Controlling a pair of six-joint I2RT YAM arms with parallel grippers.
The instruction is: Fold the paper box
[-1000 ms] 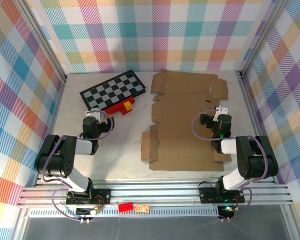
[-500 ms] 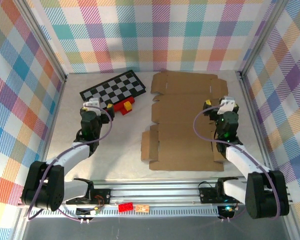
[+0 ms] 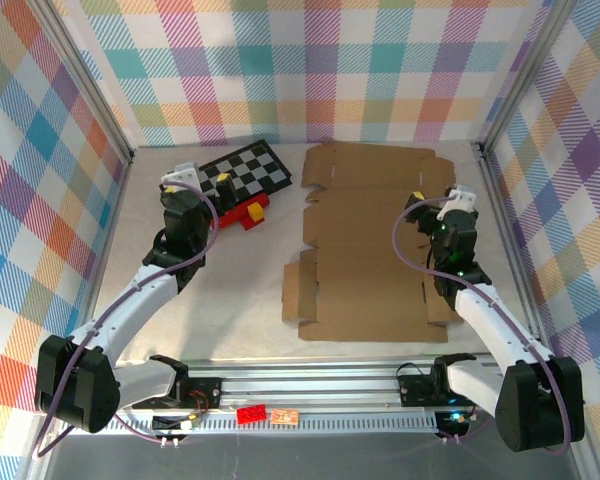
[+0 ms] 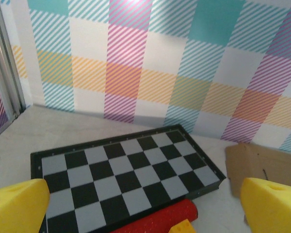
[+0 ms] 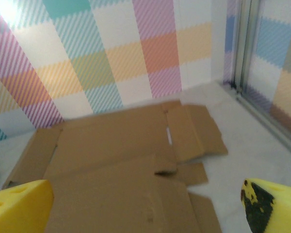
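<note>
Table, pale, plaid walls on three sides, carried all items.

Paper box lay as a flat die-cut blank on the right half of the table, running from near the back wall down toward the arm bases. All flaps were splayed level and no wall was raised. Judged: task not yet begun. Blank sat mostly in the right arm's reach, so prob. right arm presses or holds while left lifts flaps from the inner edge.

Chessboard lay at back left, angled, just beside the blank's far-left corner but apart from it. Red block w/ yellow piece lay against its near edge. Neither belongs to the task; judged as clutter the left arm must avoid.

Left gripper hung above the chessboard's near edge, pointing at the back wall. Jaws were fully spread, yellow pads at the outer corners of the wrist view, nothing between them.

Right gripper hung over the blank's right side, jaws likewise wide apart and holding nothing, above the card w/o contact as far as visible.

Containers: none formed. Box was an unfolded sheet and held nothing. Chessboard, if a folding case, lay flat; contents, if any, not visible.
</note>
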